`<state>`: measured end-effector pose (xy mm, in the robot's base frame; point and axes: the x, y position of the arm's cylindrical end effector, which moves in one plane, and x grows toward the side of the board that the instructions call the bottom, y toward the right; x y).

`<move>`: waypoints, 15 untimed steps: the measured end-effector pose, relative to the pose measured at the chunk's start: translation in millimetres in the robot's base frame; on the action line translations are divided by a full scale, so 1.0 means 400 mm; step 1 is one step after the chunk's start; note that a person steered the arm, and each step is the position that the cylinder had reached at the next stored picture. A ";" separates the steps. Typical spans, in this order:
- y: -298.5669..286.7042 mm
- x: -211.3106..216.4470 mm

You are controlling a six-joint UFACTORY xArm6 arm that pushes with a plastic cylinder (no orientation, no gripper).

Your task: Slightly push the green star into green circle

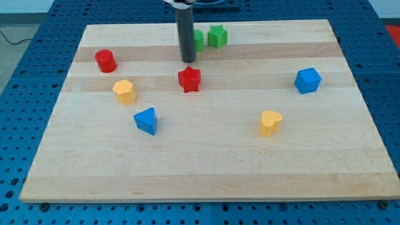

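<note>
Pale wooden board [206,156] on blue pegboard. My tip [188,60], a bare rod end with no jaws, sits just left of the partly hidden green circle block [198,40]. Green star block [217,36] just right of the circle, with a small gap between. Red star block [189,79] just below the tip.

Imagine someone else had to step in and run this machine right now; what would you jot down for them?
My tip sits at the view's top centre, just above the red star.
The green circle is partly hidden behind the rod; the green star lies close on its right.
The two do not touch.
Done: nothing certain.
Left: bring my tip to the star's right side and nudge it left into the circle.
</note>
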<state>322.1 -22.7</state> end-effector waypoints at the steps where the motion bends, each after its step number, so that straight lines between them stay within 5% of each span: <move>1: 0.162 -0.043; 3: 0.320 -0.325; 8: 0.096 -0.202; 11: 0.328 -0.100; 13: 0.201 -0.005; 15: 0.102 -0.125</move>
<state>272.2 18.0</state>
